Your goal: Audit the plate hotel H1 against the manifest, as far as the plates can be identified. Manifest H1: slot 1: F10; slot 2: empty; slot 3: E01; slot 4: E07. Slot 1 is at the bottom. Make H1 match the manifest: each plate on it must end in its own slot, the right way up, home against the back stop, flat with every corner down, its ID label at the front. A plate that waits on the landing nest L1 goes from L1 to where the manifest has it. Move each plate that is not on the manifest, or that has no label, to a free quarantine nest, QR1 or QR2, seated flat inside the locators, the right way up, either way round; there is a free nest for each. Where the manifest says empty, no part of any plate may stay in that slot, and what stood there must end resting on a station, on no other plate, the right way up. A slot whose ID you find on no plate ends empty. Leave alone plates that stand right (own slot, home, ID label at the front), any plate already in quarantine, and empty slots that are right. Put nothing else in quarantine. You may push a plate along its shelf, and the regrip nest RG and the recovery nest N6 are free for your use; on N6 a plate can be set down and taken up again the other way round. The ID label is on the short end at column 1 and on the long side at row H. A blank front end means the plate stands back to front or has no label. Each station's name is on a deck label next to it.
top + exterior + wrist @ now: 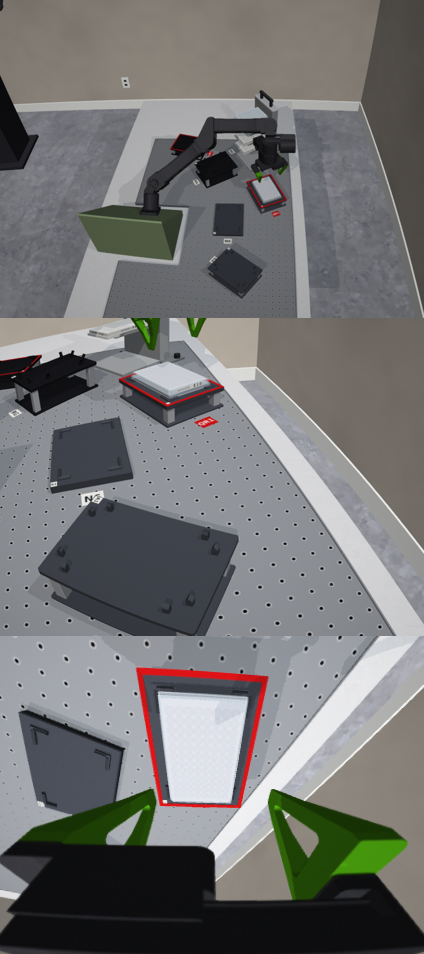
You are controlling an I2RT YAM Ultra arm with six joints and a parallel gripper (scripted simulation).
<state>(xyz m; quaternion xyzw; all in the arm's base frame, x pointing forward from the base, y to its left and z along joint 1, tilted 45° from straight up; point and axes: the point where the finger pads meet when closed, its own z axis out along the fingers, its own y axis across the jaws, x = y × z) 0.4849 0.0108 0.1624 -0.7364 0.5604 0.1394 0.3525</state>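
A white plate labelled E10 (268, 191) (171, 376) (202, 746) sits flat inside the red-rimmed quarantine nest QR1 (282, 200) (191, 397) (148, 736). My gripper (270, 172) (172, 338) (212, 795) is open and empty. It hangs above the plate's far end, clear of it, with the green fingers to either side. The plate hotel H1 (264, 103) stands behind the gripper, with white plates (243, 140) (111, 329) showing in its slots. Their labels are too small to read.
The red-rimmed nest QR2 (183, 142) (13, 364) is empty at the back left. The black regrip nest RG (216, 167) (54, 372) stands beside it. A flat dark nest (228, 219) (89, 451) (70, 766) lies by the N6 label (227, 241). A raised dark nest (235, 270) (136, 557) stands at the front.
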